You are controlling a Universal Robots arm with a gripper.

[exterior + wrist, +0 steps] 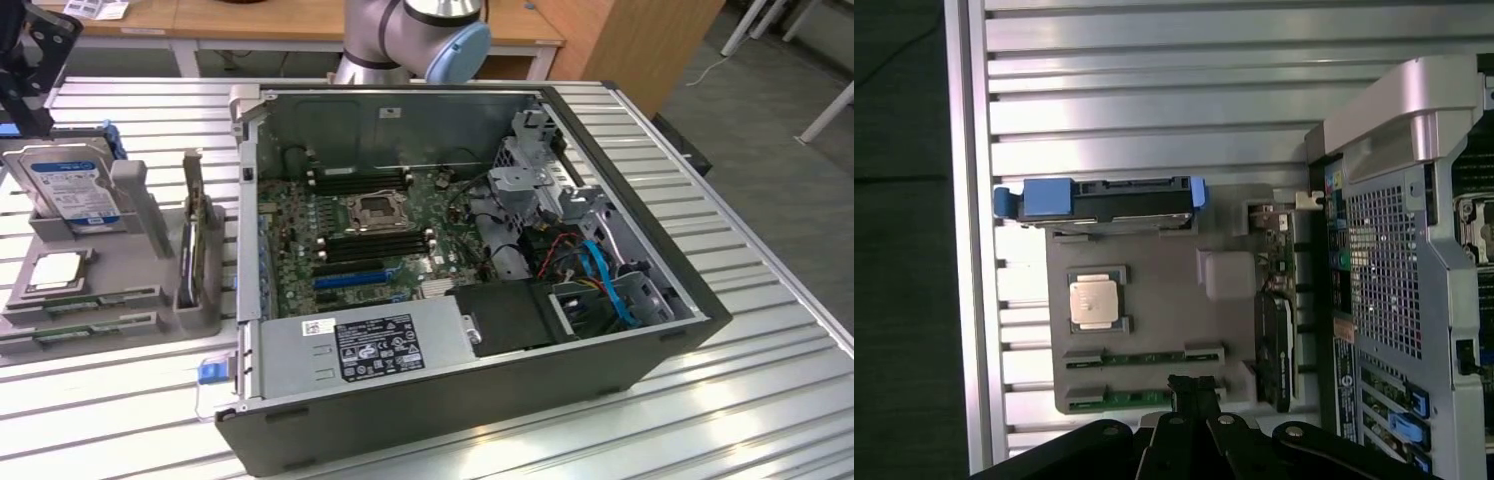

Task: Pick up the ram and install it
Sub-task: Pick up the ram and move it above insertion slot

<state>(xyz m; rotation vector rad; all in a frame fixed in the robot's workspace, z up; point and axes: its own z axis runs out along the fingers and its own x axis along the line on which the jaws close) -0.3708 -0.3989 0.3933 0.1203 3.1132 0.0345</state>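
Two ram sticks, green and narrow, lie in slots at the near end of a grey holder at the exterior view's left. The wrist view has them as the first ram stick and the second ram stick. My gripper hangs high above the holder, on the sticks' side of the hard drive. From the wrist, my gripper has its black fingers together, shut, with nothing in them. The open computer case lies flat, and its motherboard's dark memory slots flank the processor socket.
The holder also carries an upright hard drive with blue rails, a square silver processor chip and an upright card with a metal bracket. Everything rests on a slatted aluminium table. The arm's base stands behind the case.
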